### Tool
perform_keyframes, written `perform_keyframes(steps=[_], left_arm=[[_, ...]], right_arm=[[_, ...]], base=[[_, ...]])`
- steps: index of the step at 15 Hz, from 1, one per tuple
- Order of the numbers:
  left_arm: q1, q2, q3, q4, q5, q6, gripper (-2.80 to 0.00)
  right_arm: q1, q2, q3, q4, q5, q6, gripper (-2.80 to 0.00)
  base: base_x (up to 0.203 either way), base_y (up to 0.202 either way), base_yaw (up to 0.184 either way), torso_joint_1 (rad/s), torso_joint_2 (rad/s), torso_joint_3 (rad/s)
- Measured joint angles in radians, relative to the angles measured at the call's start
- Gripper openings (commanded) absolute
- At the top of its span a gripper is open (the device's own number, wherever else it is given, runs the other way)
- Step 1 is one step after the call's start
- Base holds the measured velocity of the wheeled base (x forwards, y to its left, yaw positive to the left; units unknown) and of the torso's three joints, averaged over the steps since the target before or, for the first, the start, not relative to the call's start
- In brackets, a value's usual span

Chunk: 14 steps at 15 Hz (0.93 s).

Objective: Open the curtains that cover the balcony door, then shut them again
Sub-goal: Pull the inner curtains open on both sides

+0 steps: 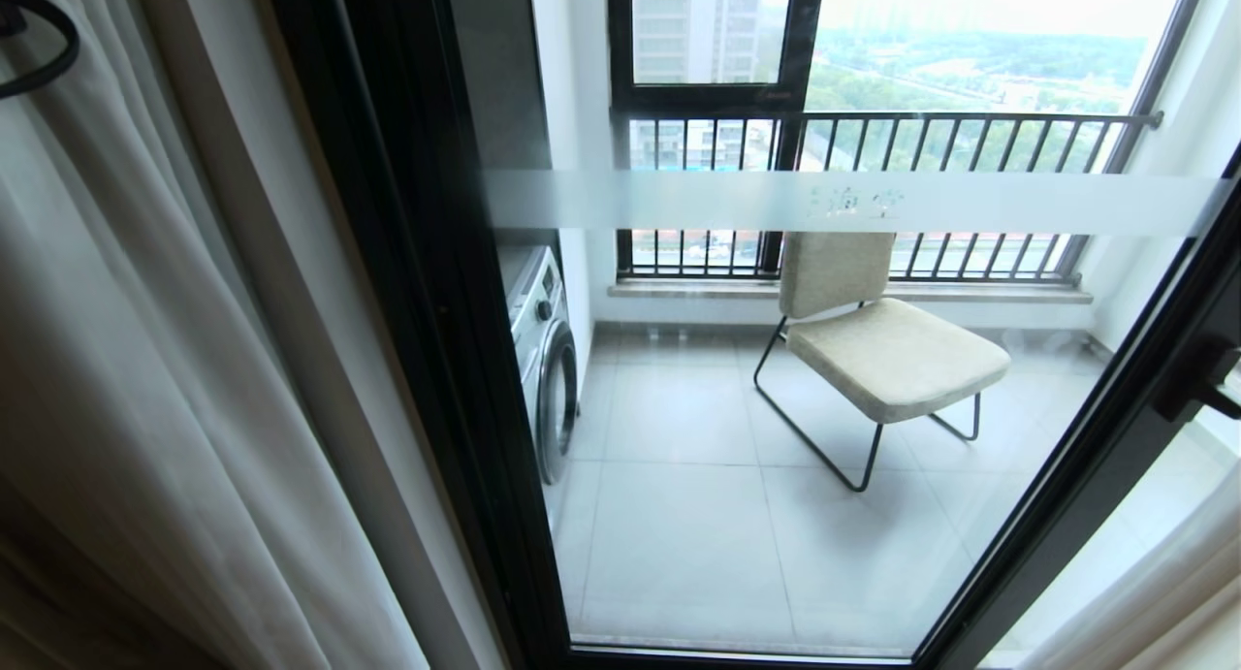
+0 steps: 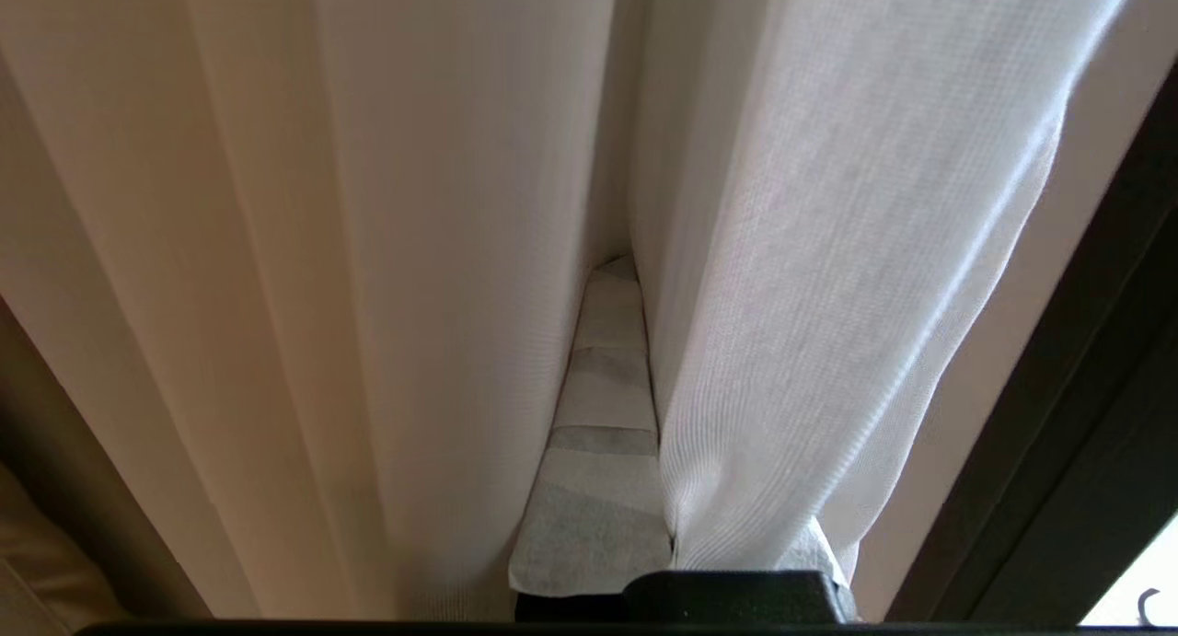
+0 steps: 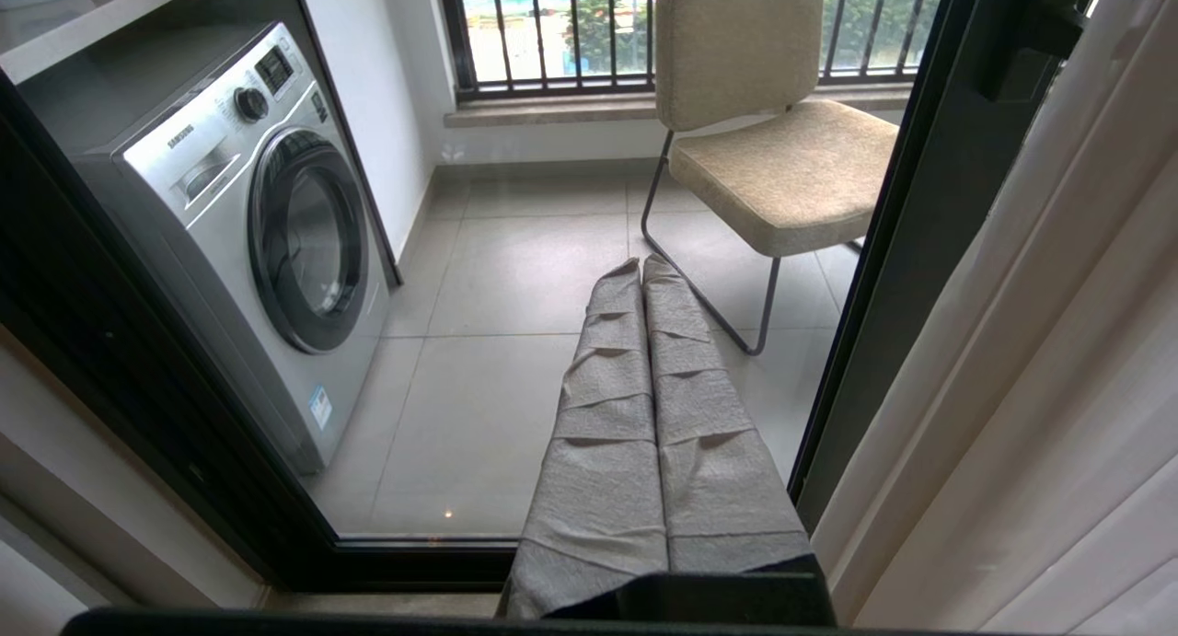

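Curtains (image 1: 126, 360) bunched at left, balcony door (image 1: 407, 292) glass bare — grey tiles, chair (image 1: 873, 345), washing machine (image 1: 543, 360) beyond. Left claw (image 2: 644, 406) pinching sheer fold; right claw (image 3: 642, 415) closed, empty.

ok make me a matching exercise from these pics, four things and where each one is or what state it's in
Things:
1. left gripper
2. right gripper
3. chair
4. washer

States:
a. on the balcony, under the railing
b. shut on the sheer curtain
c. shut, empty, facing the glass door
d. against the balcony's left wall

Pairs: 1-b, 2-c, 3-a, 4-d
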Motion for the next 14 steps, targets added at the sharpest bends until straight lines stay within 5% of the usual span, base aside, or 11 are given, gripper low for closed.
perform_keyframes(steps=[6,14], left_arm=[[0.246,0.070,-0.062,0.000,-0.255,-0.001,-2.80],[0.616,0.288,-0.245,-0.003,-0.497,-0.039,-2.80]], right_arm=[[0.000,0.000,0.000,0.000,0.000,0.000,-2.80],[0.000,0.000,0.000,0.000,0.000,0.000,-2.80]], base=[[0.000,0.000,0.000,0.000,0.00,0.000],[0.000,0.000,0.000,0.000,0.00,0.000]])
